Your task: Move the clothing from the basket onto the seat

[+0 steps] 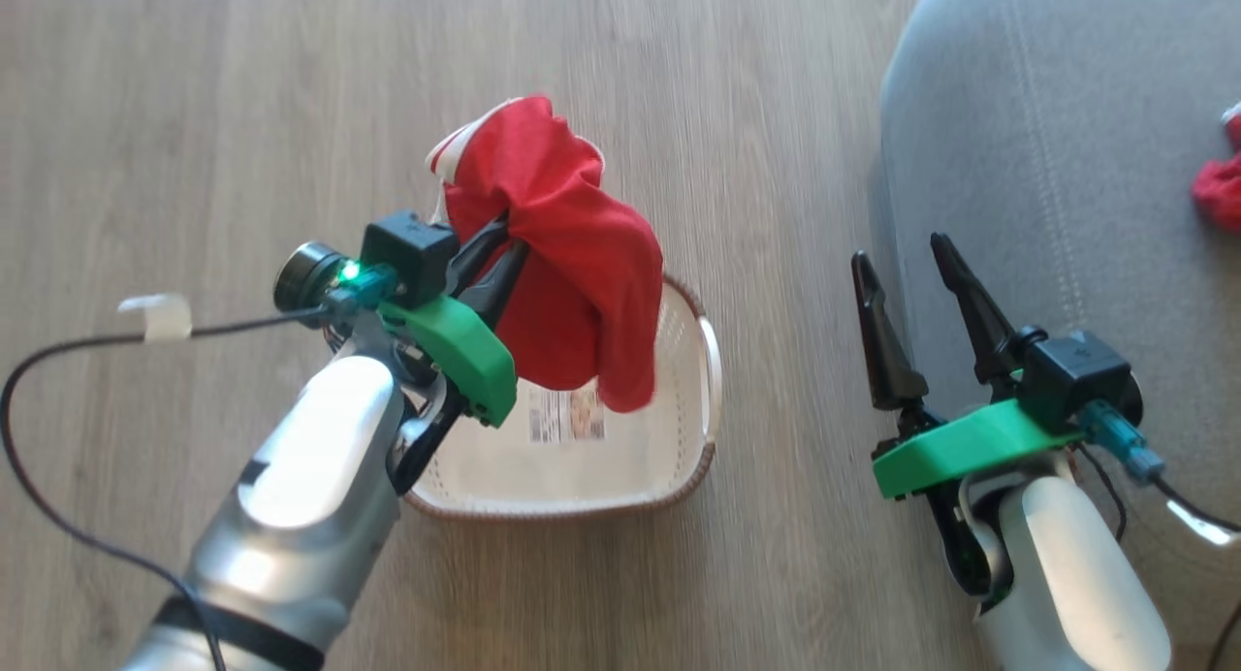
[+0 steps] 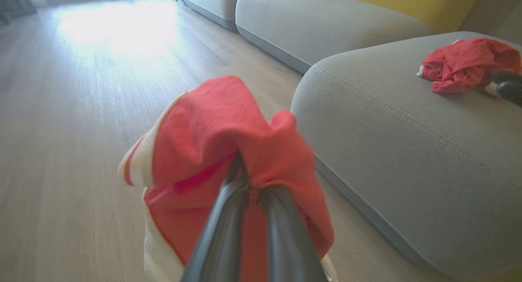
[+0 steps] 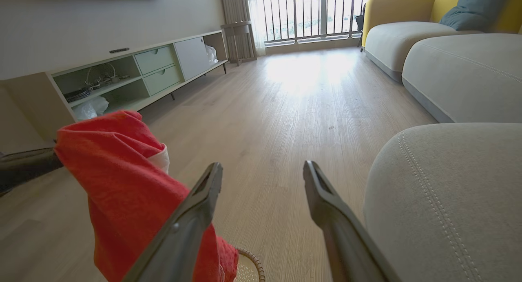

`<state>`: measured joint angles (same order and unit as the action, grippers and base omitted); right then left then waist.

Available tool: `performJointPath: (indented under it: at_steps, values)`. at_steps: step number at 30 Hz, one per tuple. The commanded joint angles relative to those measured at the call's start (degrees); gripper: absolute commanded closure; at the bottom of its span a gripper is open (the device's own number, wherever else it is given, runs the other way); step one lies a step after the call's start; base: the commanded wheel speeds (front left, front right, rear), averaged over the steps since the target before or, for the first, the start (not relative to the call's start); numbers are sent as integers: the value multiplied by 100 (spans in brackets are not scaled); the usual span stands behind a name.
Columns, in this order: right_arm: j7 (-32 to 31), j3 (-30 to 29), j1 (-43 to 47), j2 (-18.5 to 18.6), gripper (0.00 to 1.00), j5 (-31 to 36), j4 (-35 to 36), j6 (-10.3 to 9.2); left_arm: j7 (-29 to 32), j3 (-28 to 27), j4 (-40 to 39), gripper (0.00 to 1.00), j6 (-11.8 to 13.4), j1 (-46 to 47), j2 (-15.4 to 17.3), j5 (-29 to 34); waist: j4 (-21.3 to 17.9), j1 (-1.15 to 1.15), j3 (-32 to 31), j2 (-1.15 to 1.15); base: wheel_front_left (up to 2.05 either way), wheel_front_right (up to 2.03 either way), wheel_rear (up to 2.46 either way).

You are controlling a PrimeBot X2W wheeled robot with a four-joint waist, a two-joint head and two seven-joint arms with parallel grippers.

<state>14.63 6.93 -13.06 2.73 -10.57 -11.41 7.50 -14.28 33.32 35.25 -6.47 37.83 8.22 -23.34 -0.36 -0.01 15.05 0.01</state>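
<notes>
half done: one red garment (image 1: 1220,181) lies on the seat (image 1: 1066,167), the second garment (image 1: 572,264) hangs over the basket (image 1: 693,438), pinched in my left claw (image 1: 512,239); right claw (image 1: 899,248) wide, empty; carry-over not yet made.

Far end of basket (image 1: 679,448) hidden behind hanging red garment (image 1: 572,264). Print on label sticker (image 1: 567,421) too blurred to read. On sofa (image 1: 1047,167), second red garment (image 1: 1222,188) cropped at right picture edge.

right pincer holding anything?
No, the right pincer stands open, nothing but floor in its gap; the red garment hangs from the left pincer.
</notes>
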Motion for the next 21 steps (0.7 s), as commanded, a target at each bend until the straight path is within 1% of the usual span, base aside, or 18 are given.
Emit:
performJointPath:
  at_steps: [1, 7, 12, 21]
  values:
    - [37, 141, 109, 15, 0, -6, 150, -1, -72, -302, -251, 100, -14, 80, 67, 48, 58, 1, -234, -1, 0, 0, 0]
    - [37, 171, 293, 15, 0, -61, 81, -1, -72, -1122, -1184, 100, -55, -412, -131, 456, 94, 1, -638, -1, 0, 0, 0]
    - [37, 207, 414, 15, 0, -73, 69, -1, -72, -1567, -1869, 100, -82, -702, -279, 632, 129, 1, -825, -1, 0, 0, 0]
    - [37, 158, 568, 15, 0, -71, 136, -1, -72, -1910, -2961, 100, -98, -1014, -449, 769, 214, 1, -1059, -1, 0, 0, 0]
